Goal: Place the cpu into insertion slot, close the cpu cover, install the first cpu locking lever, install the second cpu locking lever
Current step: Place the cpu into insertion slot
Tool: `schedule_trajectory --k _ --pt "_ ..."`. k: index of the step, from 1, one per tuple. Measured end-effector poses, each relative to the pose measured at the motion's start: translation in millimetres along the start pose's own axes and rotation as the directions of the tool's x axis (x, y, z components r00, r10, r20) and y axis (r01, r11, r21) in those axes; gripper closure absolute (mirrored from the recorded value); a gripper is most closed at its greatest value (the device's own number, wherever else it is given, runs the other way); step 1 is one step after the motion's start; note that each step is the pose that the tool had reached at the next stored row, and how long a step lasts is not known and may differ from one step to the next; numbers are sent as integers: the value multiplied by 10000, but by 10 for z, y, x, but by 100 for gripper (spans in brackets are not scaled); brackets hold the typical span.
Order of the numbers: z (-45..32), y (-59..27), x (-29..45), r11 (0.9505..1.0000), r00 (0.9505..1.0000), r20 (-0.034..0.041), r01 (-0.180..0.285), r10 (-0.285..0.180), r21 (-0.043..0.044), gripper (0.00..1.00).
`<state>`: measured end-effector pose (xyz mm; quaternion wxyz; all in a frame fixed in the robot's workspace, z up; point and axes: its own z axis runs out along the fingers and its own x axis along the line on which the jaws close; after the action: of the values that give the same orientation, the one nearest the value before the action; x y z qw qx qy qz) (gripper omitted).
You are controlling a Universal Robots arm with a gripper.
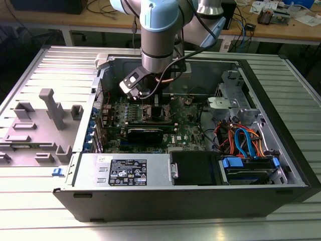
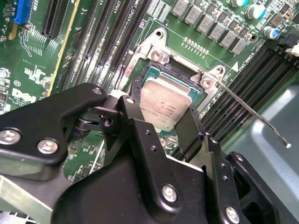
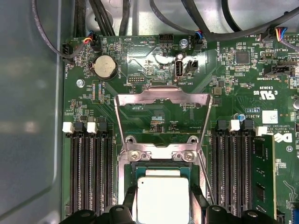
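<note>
Second wrist view: seeing cpu [image 2: 163,105] directly between the fingers [image 2: 189,133], pinched on two opposite edges. Reading them as clamped on it, not apart. Placing it straight over the dark centre of the insertion slot [image 2: 173,74], edges roughly parallel to the metal rim. No sideways offset to speak of, so only the vertical gap matters. Can't tell whether seated or hovering just above the contacts. No long axis on a square chip, so judging orientation by edge alignment with the rim only. Also catching one locking lever [image 2: 252,112] as a thin rod swung out clear across the memory slots [image 2: 243,84].

First wrist view: looking down along the fingers, picking up the cpu cover [image 3: 161,97] swung open away from the slot. Hinged at the rim, bare board visible through its open middle, well clear of the chip. Confirming cpu inside the rim outline.

Exterior view: finding gripper [image 1: 152,105] low inside the open case [image 1: 261,150], over the green motherboard [image 1: 185,125].
</note>
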<state>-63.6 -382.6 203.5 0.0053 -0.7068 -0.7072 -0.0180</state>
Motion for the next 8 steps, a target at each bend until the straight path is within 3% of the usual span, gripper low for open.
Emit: schedule_trajectory --k 2,8 --pt "3 0 -10 10000 10000 -95 -3 3 -1 46" --pt "11 -1 -20 10000 9999 -135 -4 4 -1 46"
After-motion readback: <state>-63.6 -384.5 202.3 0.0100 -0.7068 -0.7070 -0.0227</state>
